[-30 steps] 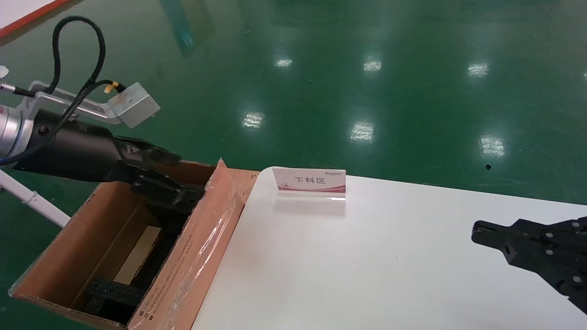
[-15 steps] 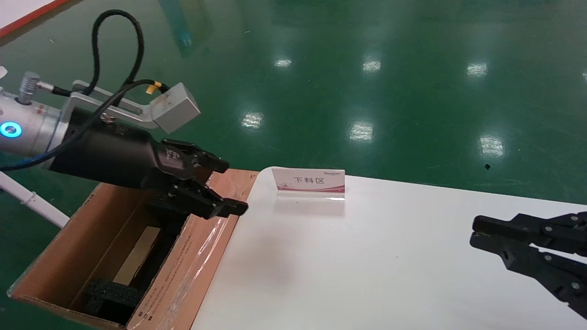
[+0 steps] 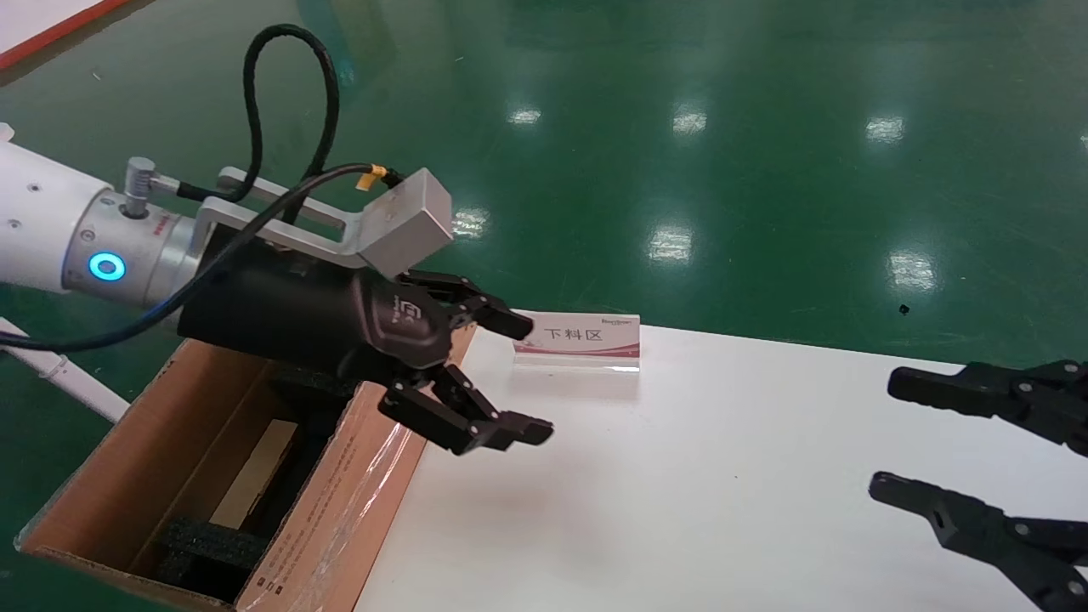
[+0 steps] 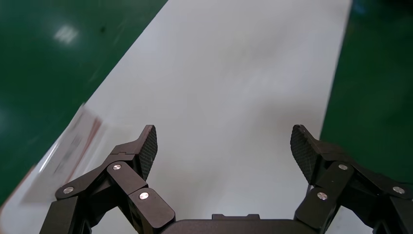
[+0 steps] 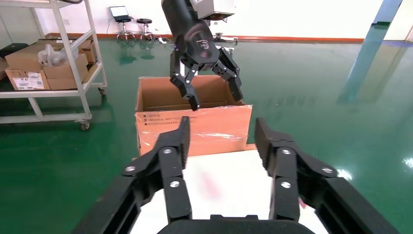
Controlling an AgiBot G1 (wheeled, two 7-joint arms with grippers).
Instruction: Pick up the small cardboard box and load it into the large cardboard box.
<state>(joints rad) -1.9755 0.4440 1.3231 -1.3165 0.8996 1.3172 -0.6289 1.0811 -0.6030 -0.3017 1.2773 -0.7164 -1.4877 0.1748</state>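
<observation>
**A:** What did the head view show?

**B:** The left gripper (image 3: 523, 378) hung above the far-left corner of the white table (image 3: 722, 476), fingers spread wide with nothing between them. It sat just past the taped flap of the large cardboard box (image 3: 119, 459), which stood on the green floor (image 3: 680, 127) against the table's left edge. Down inside the carton lay a pale flat slab (image 3: 255, 472) beside black foam blocks (image 3: 208, 544); I could not tell for certain whether it was the small cardboard box. A small sign card (image 3: 576, 338) stood on the table's far edge. The right gripper (image 3: 884, 438) was over the table's right side, also gaping and empty.

**A:** And the left wrist view?

**B:** The left gripper's fingers (image 4: 146, 146) stood far apart over bare table (image 4: 234, 78), the sign card (image 4: 63, 151) blurred off to one side.

**A:** The right wrist view?

**B:** The right gripper (image 5: 221, 136) was parted, holding nothing. Beyond it the large cardboard box (image 5: 195, 129) showed its taped side, with the left gripper (image 5: 216, 100) spread above its rim. A trolley (image 5: 58, 73) with cartons stood farther off.
</observation>
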